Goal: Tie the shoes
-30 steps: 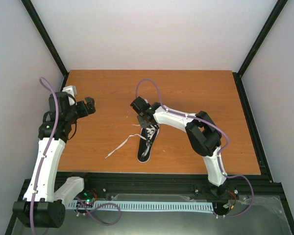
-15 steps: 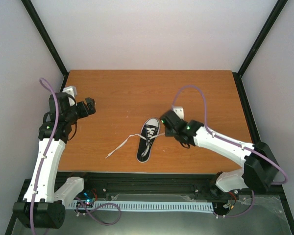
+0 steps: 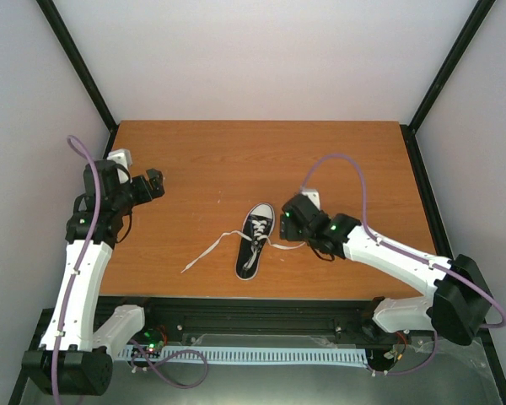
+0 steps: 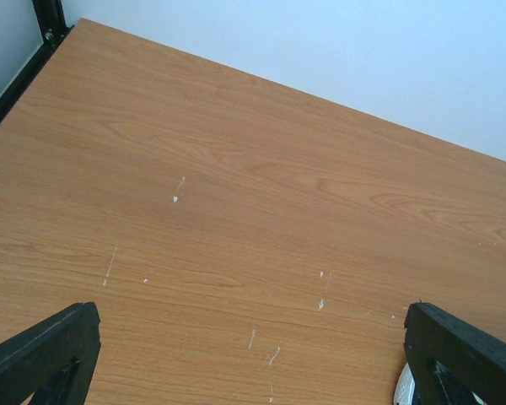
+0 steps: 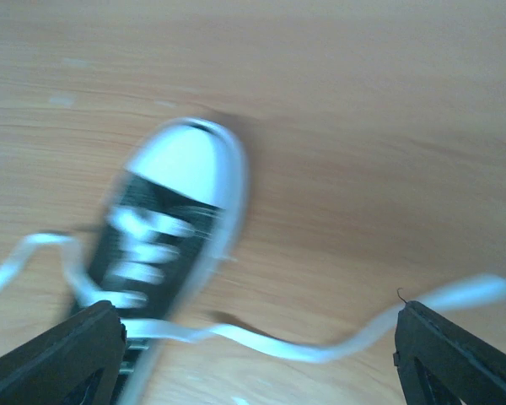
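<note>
OK, black sneaker w/ white toe cap sits sole-down on desk, laces untied. One lace end trails on desk to sneaker's left. Other lace end runs to sneaker's right, lying loose under the gap of right fingers. Those are spread wide just right of sneaker, pinching nothing. Left fingers also spread wide, empty, well left of sneaker.

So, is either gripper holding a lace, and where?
Nothing is held. The right gripper stands open over a lace lying loose beside the sneaker; the left gripper is open over the table.
</note>
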Motion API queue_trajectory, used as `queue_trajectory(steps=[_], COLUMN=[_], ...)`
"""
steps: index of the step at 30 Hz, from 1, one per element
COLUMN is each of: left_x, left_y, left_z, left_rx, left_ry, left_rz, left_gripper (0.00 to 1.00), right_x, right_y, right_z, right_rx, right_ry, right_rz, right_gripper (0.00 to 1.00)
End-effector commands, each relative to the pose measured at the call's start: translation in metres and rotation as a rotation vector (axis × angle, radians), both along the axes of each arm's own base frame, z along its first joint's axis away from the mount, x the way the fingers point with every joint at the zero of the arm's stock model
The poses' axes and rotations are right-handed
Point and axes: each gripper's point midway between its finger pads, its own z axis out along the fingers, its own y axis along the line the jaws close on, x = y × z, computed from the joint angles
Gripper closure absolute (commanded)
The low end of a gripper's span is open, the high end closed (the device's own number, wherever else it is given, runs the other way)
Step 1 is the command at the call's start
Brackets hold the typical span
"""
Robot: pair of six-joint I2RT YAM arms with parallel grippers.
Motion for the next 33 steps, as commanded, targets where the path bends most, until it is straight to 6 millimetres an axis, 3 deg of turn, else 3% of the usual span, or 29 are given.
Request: queue_trajectory(steps=[1,3,8,11,17,25,29,33], left_x=[-0.009,-0.015,-0.021,-0.017,-0.017,-0.014,-0.013,-0.013], left_y=[0.010,0.017,0.028,0.017,0.037,0.032,0.031,0.031], left_z=[0.021,0.026,0.027,0.024,0.025,0.021,0.021,0.020], left_rx=[0.040,0.056,0.051,0.024,0.118,0.097,0.092,0.088], left_ry=[-0.093,-0.115,-0.131,-0.126,-0.086,-0.074,-0.075,-0.073], left_rz=[0.042,0.083,0.155,0.094,0.164,0.140,0.136,0.130], left_gripper=[0.00,0.00,0.00,0.00,0.00,0.00,0.00,0.00], right_x=[-0.015,-0.025,-0.043,-0.051,-0.059,-0.076,-0.070,-0.065], right_y=[0.094,0.125,0.185,0.209,0.246,0.264,0.266,0.269], right_z=[0.017,0.011,-0.028,-0.054,-0.093,-0.120,-0.132,-0.143], right_rx=[0.204,0.217,0.118,0.064,-0.103,-0.214,-0.260,-0.304], right_ry=[-0.005,-0.012,-0.016,-0.040,-0.107,-0.151,-0.160,-0.151], right_rz=[0.454,0.580,0.776,0.853,0.989,1.138,1.140,1.146], right_gripper=[0.13,0.13,0.14,0.14,0.26,0.24,0.23,0.35])
